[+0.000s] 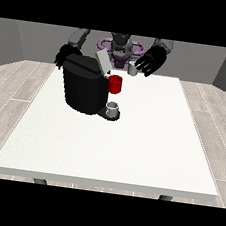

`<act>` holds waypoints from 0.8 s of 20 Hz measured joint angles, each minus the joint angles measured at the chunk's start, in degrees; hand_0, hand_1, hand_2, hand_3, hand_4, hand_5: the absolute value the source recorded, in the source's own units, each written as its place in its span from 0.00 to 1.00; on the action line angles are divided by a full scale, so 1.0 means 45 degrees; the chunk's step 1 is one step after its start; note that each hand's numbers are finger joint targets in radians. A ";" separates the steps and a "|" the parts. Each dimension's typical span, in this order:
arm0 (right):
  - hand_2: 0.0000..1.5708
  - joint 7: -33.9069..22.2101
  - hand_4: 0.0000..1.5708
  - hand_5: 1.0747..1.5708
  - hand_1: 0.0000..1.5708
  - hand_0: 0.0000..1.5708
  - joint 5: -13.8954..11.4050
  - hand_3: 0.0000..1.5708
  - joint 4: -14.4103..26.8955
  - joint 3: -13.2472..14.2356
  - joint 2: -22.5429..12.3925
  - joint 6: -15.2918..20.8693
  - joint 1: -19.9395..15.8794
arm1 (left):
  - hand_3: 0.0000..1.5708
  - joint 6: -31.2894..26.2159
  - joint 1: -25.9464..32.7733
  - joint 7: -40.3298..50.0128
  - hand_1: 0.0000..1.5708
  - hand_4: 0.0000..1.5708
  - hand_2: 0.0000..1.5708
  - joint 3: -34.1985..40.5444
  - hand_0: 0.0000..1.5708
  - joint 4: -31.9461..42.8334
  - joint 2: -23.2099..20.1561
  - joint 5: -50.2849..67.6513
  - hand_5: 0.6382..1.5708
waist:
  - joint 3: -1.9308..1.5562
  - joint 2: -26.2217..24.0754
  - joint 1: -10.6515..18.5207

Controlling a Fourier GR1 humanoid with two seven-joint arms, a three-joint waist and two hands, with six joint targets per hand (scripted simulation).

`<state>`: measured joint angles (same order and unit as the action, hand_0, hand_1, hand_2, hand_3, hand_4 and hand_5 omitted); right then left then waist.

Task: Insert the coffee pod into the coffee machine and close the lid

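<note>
Front view. Coffee machine [84, 88] on the worktop [130, 147], lid [102, 61] raised. Hand at the view's right [151, 60], fingers spread, holds the small grey coffee pod [132, 70] near the far edge. Hand at the view's left [63, 55] sits behind the machine, fingers indiscernible. Broad open worktop lies nearer the camera.

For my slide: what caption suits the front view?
Black coffee machine with raised grey lid on white table, hands flanking.
</note>
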<state>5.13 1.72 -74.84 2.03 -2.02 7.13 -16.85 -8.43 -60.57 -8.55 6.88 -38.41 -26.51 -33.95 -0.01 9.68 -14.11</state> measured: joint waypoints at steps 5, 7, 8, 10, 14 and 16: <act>0.00 -0.0429 0.33 1.00 0.00 0.00 -0.0189 0.00 -0.0451 -0.0105 -0.0009 0.0252 -0.0418 | 0.79 0.0115 -0.0528 0.0068 0.80 0.32 0.84 0.0066 0.80 0.0129 -0.0061 -0.0141 1.00 | -0.0001 0.0380 -0.0352; 0.00 -0.0760 0.29 1.00 0.00 0.00 -0.0240 0.00 -0.0588 -0.0092 0.0000 0.0420 -0.0721 | 0.79 0.0260 -0.0732 0.0177 0.80 0.31 0.83 0.0040 0.80 0.0190 -0.0012 -0.0265 1.00 | 0.0003 0.0524 -0.0438; 0.00 -0.0834 0.31 1.00 0.00 0.00 -0.0276 0.00 -0.0648 -0.0152 0.0043 0.0455 -0.0792 | 0.79 0.0267 -0.0875 0.0215 0.81 0.31 0.83 0.0068 0.81 0.0231 -0.0035 -0.0282 1.00 | 0.0003 0.0615 -0.0498; 0.00 -0.0855 0.34 1.00 0.00 0.00 -0.0272 0.00 -0.0659 -0.0102 0.0003 0.0470 -0.0702 | 0.79 0.0095 -0.0964 0.0284 0.83 0.31 0.85 0.0058 0.83 0.0271 -0.0058 -0.0305 1.00 | 0.0003 0.0534 -0.0466; 0.00 -0.0751 0.33 1.00 0.00 0.00 -0.0410 0.00 -0.1002 -0.0318 0.0157 0.0579 -0.0591 | 0.78 0.0099 -0.1241 0.0287 0.82 0.32 0.84 0.0218 0.82 0.0492 -0.0252 -0.0329 1.00 | 0.0001 0.0876 -0.0757; 0.00 -0.0659 0.34 1.00 0.00 0.00 -0.0312 0.00 -0.0934 -0.0166 0.0097 0.0545 -0.0585 | 0.79 0.0094 -0.1238 0.0276 0.84 0.32 0.85 0.0167 0.84 0.0504 -0.0150 -0.0376 1.00 | 0.0001 0.0983 -0.0706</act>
<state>2.16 0.31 -79.04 1.28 -1.59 9.58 -19.48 -8.01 -66.14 -7.31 7.64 -36.14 -27.18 -35.64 -0.01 14.10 -17.28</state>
